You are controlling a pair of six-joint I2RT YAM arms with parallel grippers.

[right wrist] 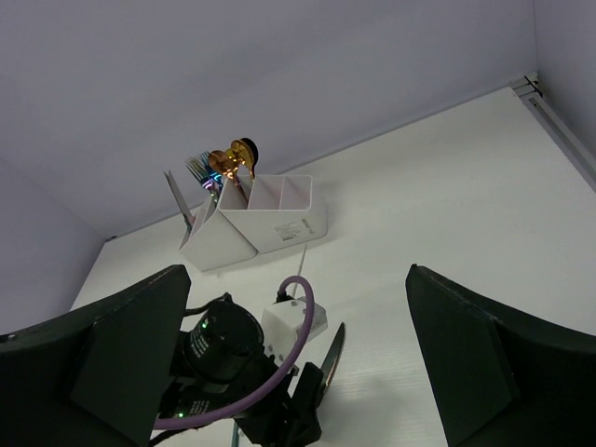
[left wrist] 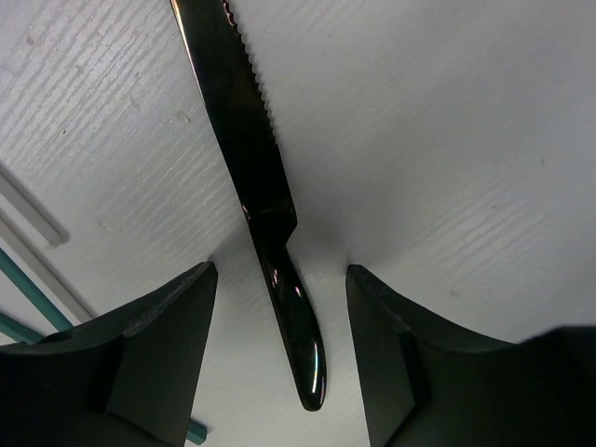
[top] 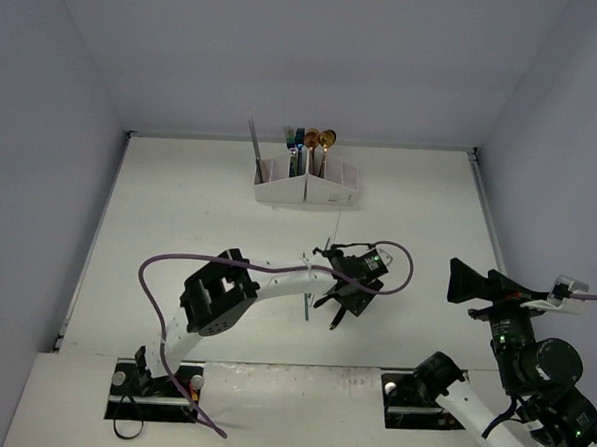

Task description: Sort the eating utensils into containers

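Observation:
A black knife [left wrist: 270, 205] with a serrated blade lies on the white table. Its handle end sits between the fingers of my left gripper [left wrist: 279, 279], which is open and straddles it without touching. The knife also shows in the right wrist view [right wrist: 332, 352], under the left gripper [top: 342, 304]. Teal chopsticks [left wrist: 33, 284] lie just left of it; one shows in the top view [top: 304, 302]. The white organiser box [top: 305, 187] stands at the back and holds blue forks and copper and gold spoons [top: 313, 139]. My right gripper [top: 461, 282] is open and empty, held above the table at the right.
A slim grey utensil [top: 255, 141] leans out of the organiser's left compartment. A thin pale stick [top: 335, 228] lies between the organiser and the left gripper. The left arm's purple cable [top: 397, 264] loops beside its wrist. Grey walls enclose the table.

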